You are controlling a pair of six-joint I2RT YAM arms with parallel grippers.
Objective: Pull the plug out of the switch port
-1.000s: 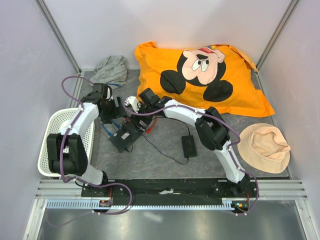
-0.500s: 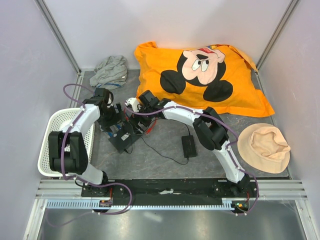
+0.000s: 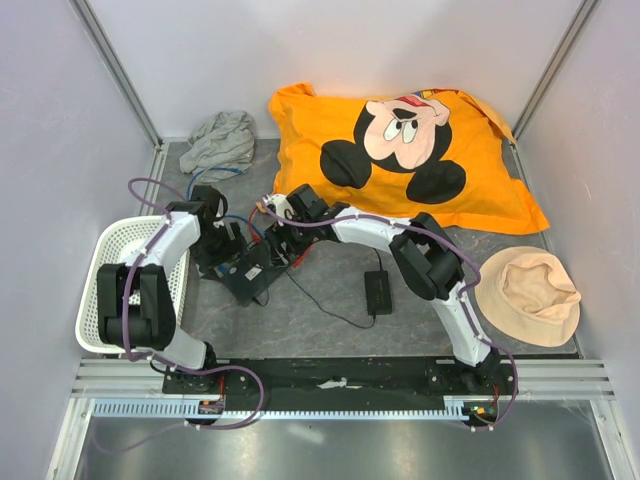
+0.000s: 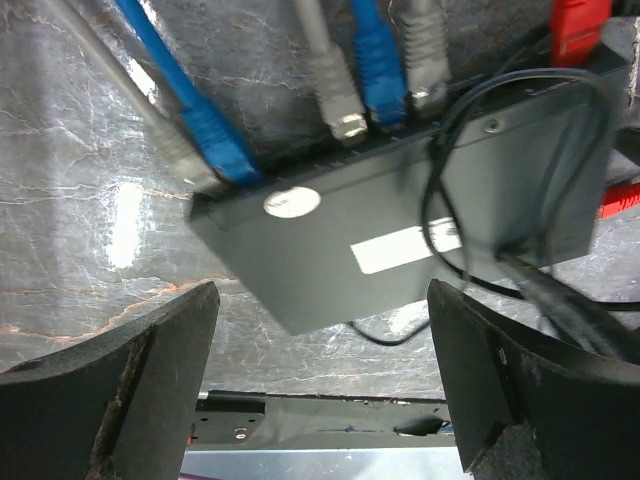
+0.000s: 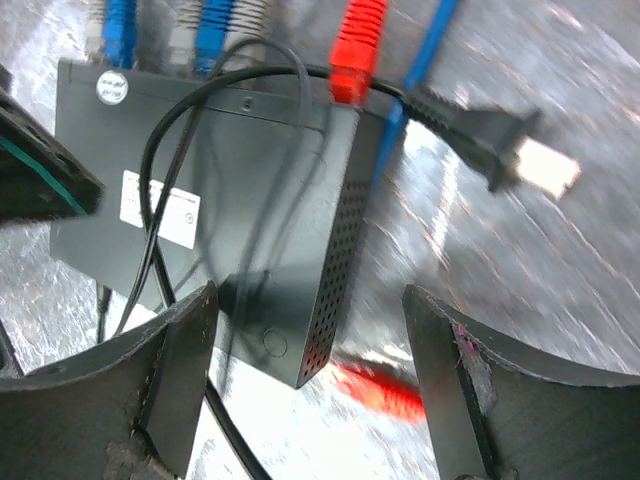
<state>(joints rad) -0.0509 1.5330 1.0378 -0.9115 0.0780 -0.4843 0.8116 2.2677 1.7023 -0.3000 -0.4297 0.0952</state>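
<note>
The left hand hovers at the 10 o'clock corner of the switch. Its fingers are spread wide and it grips nothing. The switch lies flat on the grey worktop, left of centre, between the two hands.

In the left wrist view the socket edge faces 12 o'clock. A grey plug sits in it at the left end, then a blue plug, further plugs and, at the far right, a red plug. A thin black cord loops loosely over the lid.

The right hand hangs at the switch's 1 o'clock, also released and empty.

The box looks stiff, smooth and light, so it would likely slide along with any tug. One hand probably has to pin the lid or clamp the short sides. The plugs are small hard plastic, likely latched. The better hold is the moulded boot close to the socket, since the soft cable behind it would bend and slip.
</note>
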